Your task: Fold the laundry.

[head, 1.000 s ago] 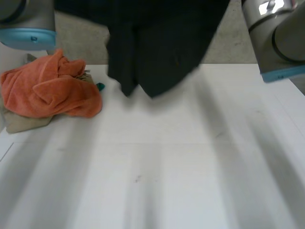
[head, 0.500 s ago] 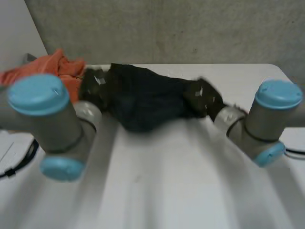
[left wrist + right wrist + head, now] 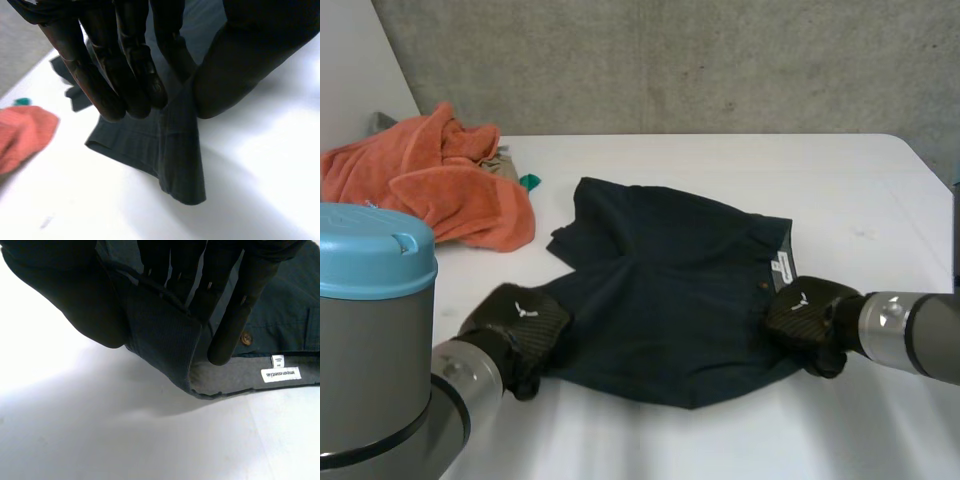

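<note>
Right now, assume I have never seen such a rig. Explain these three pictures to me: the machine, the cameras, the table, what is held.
This is a two-armed robot at a white table. The wide picture looks down from between the arms; the other two come from a camera on each wrist, looking along the palm. A dark blue cloth garment lies spread on the table. The left robot hand pinches its near left edge; the right robot hand pinches the waistband near a white label. A crumpled orange towel lies at the table's far left.
</note>
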{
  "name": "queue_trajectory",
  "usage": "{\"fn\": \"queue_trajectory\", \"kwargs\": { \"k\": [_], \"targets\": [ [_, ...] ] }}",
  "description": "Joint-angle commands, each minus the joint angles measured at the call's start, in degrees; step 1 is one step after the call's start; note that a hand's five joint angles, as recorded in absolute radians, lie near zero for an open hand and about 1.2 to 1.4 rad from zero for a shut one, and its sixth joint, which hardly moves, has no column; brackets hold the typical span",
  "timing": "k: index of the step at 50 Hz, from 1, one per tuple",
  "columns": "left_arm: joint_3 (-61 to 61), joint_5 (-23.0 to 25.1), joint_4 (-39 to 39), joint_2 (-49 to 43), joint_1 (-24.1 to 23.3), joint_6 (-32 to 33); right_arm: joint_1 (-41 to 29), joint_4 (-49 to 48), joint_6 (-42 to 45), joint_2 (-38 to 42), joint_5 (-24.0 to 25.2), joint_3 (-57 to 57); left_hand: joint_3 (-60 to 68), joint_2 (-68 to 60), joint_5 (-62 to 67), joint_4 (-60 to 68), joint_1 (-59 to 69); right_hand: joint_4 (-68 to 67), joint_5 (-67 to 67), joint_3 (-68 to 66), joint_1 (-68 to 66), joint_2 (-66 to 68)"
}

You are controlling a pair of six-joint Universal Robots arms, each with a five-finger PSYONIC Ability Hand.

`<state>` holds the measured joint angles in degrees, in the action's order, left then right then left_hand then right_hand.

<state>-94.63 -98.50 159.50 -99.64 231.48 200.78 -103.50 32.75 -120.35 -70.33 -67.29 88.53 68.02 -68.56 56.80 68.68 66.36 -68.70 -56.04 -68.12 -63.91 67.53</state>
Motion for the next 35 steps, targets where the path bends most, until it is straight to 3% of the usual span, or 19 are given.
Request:
{"fn": "queue_trajectory", "kwargs": {
  "k": [1,3,11,16,19,27,35],
  "targets": [
    [3.2,3.4,-3.8,-0.6,2.5,-0.5,1.6,-5.6,-0.6,0.5,1.0,1.8,-46.8,47.4,-45.6,-47.5,-45.2,-11.3,-14.0,-11.9,-16.1,12.5],
    [4.0,3.5,-3.6,-0.5,4.5,-0.3,1.6,-7.3,-2.4,1.1,1.5,1.8,-58.0,58.6,-56.8,-58.7,-56.4,-11.3,-14.0,-11.9,-16.1,12.5],
    [8.8,8.7,3.4,-3.0,16.1,0.8,1.5,-14.6,-10.2,1.4,4.4,2.8,-58.0,58.6,-56.8,-58.7,-56.4,-11.3,-14.0,-11.9,-16.1,12.5],
    [14.1,17.1,7.2,-11.1,20.9,2.8,0.6,-18.5,-13.9,1.3,4.8,3.1,-45.6,46.1,-44.4,-46.2,-43.9,-11.3,-14.0,-11.9,-16.1,12.5],
    [18.9,21.2,9.5,-17.6,22.5,4.4,0.2,-19.4,-15.0,1.4,4.9,3.1,-41.3,41.9,-40.1,-42.0,-39.7,-11.3,-14.0,-11.9,-16.1,12.5],
    [32.9,23.6,10.7,-33.4,23.4,9.2,-1.3,-21.6,-16.0,1.4,4.9,4.5,-34.6,35.1,-33.4,-35.3,-32.9,-11.3,-14.0,-11.9,-16.1,12.5],
    [41.8,27.7,14.8,-41.3,22.4,11.0,-1.8,-22.6,-16.0,1.7,4.8,5.5,-35.6,36.1,-34.4,-36.3,-33.9,-11.3,-14.0,-11.9,-16.1,12.5]
  ]
}}
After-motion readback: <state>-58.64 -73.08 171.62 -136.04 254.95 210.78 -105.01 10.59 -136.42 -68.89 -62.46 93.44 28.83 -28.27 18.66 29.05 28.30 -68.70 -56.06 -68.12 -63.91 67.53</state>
